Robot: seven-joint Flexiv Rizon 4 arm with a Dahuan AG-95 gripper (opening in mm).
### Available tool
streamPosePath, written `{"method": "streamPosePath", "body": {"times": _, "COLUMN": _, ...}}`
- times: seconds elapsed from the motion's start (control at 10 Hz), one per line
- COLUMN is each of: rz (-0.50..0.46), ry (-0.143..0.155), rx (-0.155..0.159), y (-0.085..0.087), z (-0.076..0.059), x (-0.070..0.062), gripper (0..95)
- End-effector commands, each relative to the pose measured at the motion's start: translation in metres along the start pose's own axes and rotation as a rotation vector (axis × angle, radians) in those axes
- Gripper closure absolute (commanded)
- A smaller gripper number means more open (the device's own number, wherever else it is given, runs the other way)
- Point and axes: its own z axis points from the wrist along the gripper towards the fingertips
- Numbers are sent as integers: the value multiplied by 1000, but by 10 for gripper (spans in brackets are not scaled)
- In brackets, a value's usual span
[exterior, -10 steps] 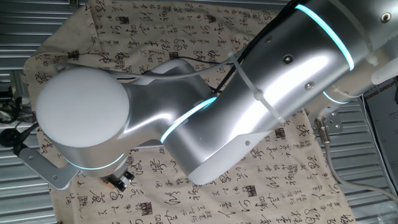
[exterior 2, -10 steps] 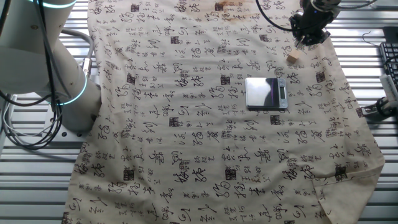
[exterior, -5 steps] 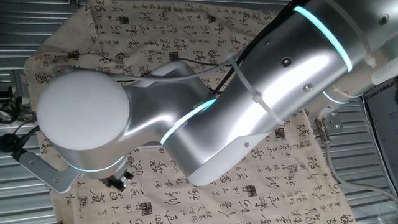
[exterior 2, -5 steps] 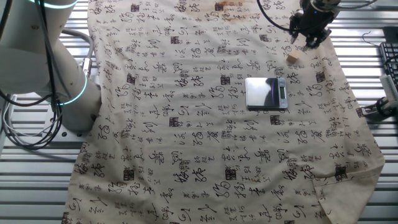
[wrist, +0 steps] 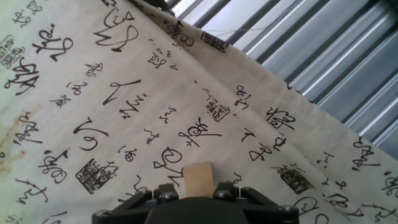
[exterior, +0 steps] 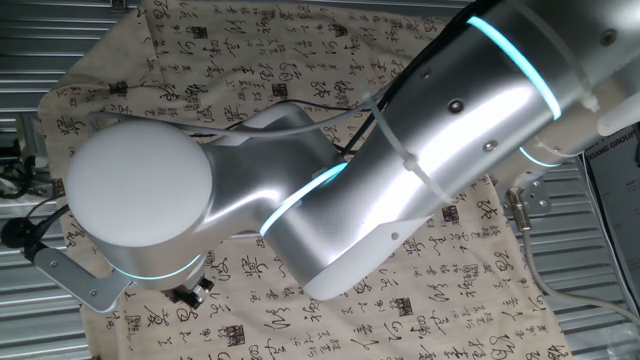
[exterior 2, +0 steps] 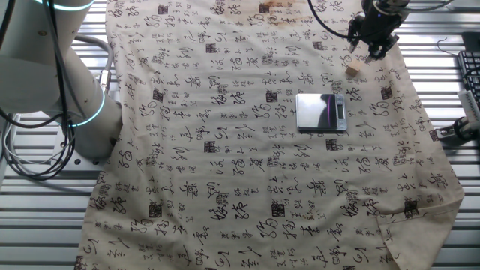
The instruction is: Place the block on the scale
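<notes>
The gripper (exterior 2: 373,46) hangs right over the little wooden block (exterior 2: 354,69), ready to go down and grab it.

From the side camera, the block sits on the cloth with black writing (exterior 2: 225,150), near its far edge, and the gripper's two dark fingers look spread apart just above it. In the hand view the block (wrist: 198,178) shows at the bottom, right in the middle between the finger mounts, so it lies straight ahead of the hand. Nothing is held yet. The scale (exterior 2: 321,112), a flat grey plate with a light strip on one side, lies on the cloth a little way from the block, toward the middle. I think the hand must drop straight down, close on the block, then carry it over to the scale. The big silver arm (exterior: 400,180) hides all this from the other fixed camera.
</notes>
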Motion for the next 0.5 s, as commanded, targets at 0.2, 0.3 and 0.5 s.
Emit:
{"method": "streamPosePath", "body": {"times": 0.2, "rz": 1, "ry": -5, "rx": 1, "y": 0, "z": 4, "x": -1, "gripper": 570}}
{"method": "streamPosePath", "body": {"times": 0.3, "rz": 2, "ry": -7, "rx": -2, "y": 0, "z": 5, "x": -1, "gripper": 570}}
{"method": "streamPosePath", "body": {"times": 0.5, "rz": 3, "ry": -7, "rx": -2, "y": 0, "z": 7, "x": -2, "gripper": 570}}
